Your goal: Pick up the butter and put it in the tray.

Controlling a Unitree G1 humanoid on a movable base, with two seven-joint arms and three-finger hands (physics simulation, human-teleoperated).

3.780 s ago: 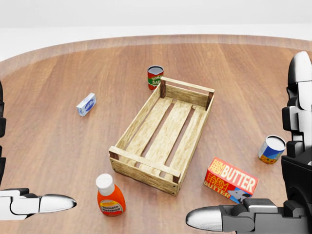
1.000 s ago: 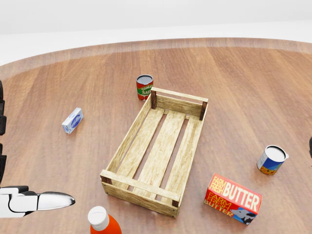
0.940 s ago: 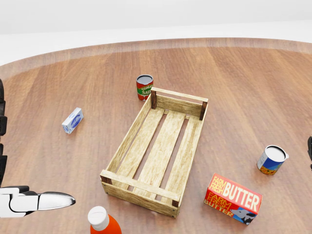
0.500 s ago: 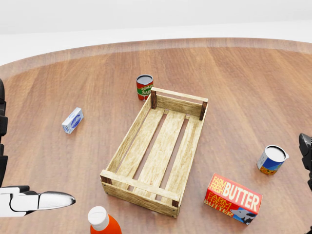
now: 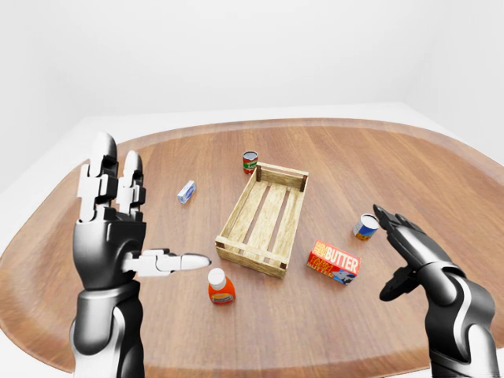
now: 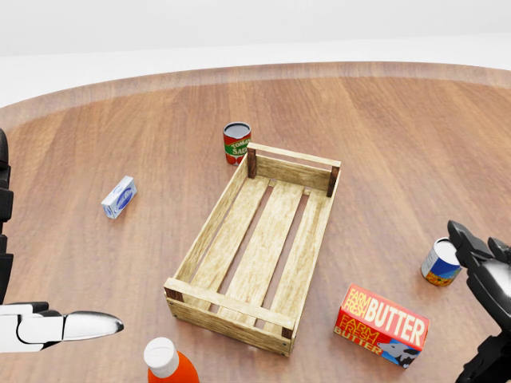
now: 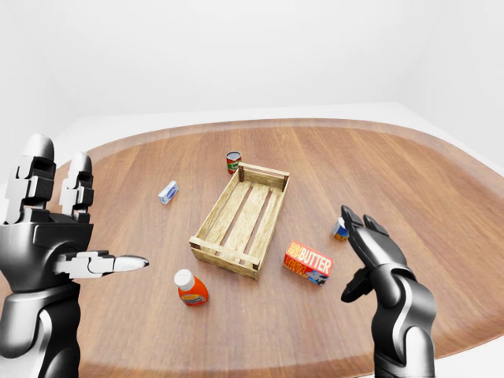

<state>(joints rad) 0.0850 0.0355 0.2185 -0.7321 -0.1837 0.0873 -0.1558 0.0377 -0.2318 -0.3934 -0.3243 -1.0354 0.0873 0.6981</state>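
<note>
One butter box (image 6: 381,325) lies beside (untouched) the open right fingers (image 6: 471,249).

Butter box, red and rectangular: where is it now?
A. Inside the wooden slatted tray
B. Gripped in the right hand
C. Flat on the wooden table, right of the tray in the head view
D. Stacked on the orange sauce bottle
C: the red butter box lies on the wooden table beside the empty wooden slatted tray, with the open right hand apart from it.
</note>
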